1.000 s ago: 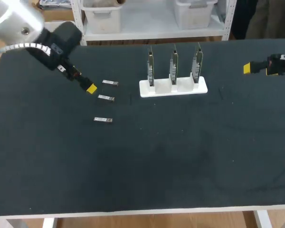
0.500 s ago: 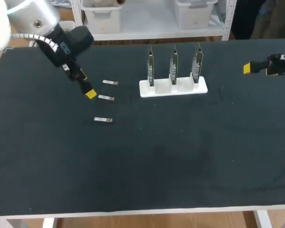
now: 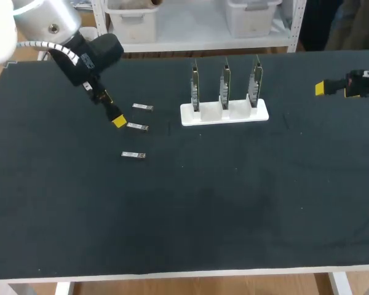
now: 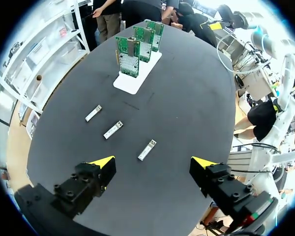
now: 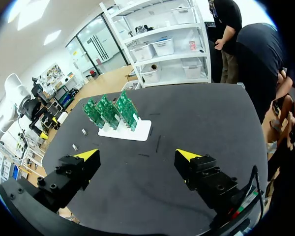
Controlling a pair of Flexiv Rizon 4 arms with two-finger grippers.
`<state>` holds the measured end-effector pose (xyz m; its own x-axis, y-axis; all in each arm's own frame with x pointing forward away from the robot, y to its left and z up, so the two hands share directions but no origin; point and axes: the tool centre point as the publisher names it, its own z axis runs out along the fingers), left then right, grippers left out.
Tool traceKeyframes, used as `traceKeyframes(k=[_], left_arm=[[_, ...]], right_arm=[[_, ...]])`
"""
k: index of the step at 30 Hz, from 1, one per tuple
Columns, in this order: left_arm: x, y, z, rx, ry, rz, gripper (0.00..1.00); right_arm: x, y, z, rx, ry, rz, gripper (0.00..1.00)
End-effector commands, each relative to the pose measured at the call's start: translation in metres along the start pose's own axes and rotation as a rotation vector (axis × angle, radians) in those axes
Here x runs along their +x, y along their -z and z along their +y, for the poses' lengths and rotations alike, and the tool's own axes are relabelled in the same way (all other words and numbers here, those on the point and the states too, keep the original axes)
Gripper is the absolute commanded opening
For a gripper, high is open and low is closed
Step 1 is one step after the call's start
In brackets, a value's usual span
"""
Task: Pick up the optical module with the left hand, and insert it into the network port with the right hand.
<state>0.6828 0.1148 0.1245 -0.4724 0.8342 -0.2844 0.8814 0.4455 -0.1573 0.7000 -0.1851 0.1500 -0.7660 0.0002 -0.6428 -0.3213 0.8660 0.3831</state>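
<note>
Your left gripper (image 4: 152, 164) hangs spread wide near the middle optical module (image 3: 137, 126), which lies flat, long axis left-right across the table (image 3: 234, 203); right gripper (image 5: 137, 155) gapes empty.

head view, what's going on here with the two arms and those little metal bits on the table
The left arm hovers with open jaws beside three optical modules lying on the black table; none is picked up yet. The right arm sits at the table's far right, jaws open and empty. The white stand with three green network cards is untouched.
</note>
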Motion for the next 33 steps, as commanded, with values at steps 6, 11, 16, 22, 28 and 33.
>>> traceKeyframes(k=[6, 11, 16, 22, 28, 33], left_arm=[[0.021, -0.040, 0.001, -0.007, -0.020, 0.114, 1.00], [0.035, -0.046, 0.001, -0.009, 0.004, 0.091, 1.00], [0.038, -0.047, 0.005, -0.070, -0.049, 0.062, 1.00], [0.044, -0.055, 0.006, -0.076, -0.073, 0.078, 1.00], [0.049, -0.069, 0.006, -0.054, -0.073, 0.060, 1.00], [0.047, -0.073, 0.007, -0.054, -0.092, -0.003, 1.00]], right_arm=[[0.000, 0.000, 0.000, 0.000, 0.000, 0.000, 1.00], [0.000, 0.000, 0.000, 0.000, 0.000, 0.000, 1.00], [0.000, 0.000, 0.000, 0.000, 0.000, 0.000, 1.00], [0.000, 0.000, 0.000, 0.000, 0.000, 0.000, 1.00], [0.000, 0.000, 0.000, 0.000, 0.000, 0.000, 1.00], [0.000, 0.000, 0.000, 0.000, 0.000, 0.000, 1.00]])
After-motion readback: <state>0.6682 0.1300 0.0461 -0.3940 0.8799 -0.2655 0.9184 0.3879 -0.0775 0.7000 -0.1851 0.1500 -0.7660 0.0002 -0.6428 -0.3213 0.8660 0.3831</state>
